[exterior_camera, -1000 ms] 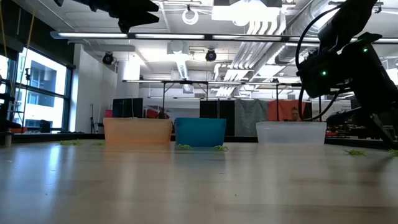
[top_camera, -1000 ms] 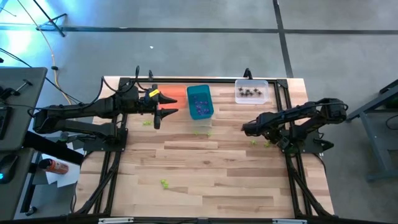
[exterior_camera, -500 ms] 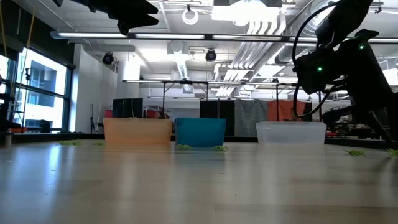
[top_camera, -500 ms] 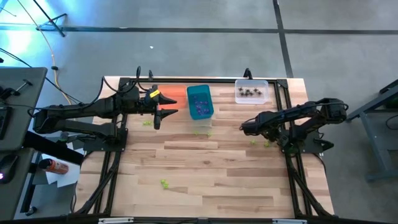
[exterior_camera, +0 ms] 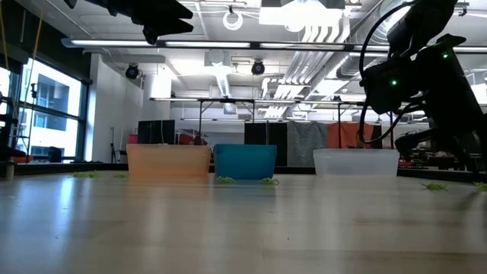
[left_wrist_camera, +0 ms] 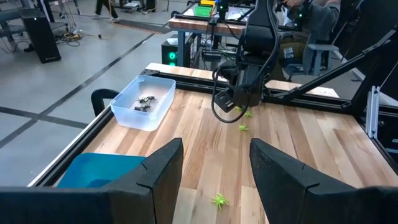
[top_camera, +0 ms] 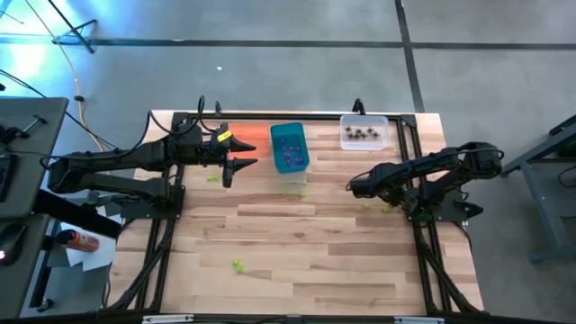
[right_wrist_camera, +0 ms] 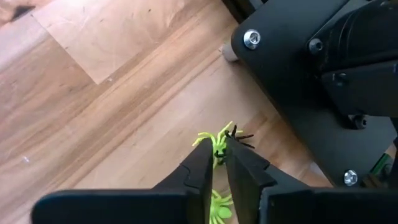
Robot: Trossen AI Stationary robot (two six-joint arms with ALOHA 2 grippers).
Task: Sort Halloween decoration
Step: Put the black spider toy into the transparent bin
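Halloween decoration — a black spider — sits between our right gripper fingers, narrow around it, right of the teal bin. Green spiders lie loose on the table near that bin. Our left gripper hovers left of it, fingers apart, empty. We read no writing anywhere.

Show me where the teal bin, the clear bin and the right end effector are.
teal bin [top_camera: 290, 148]: high view, on its floor among purple trinkets.
clear bin [top_camera: 364, 133]: high view, middle of its floor.
right end effector [right_wrist_camera: 219, 151]: right wrist view, between its fingertips, at a black spider.
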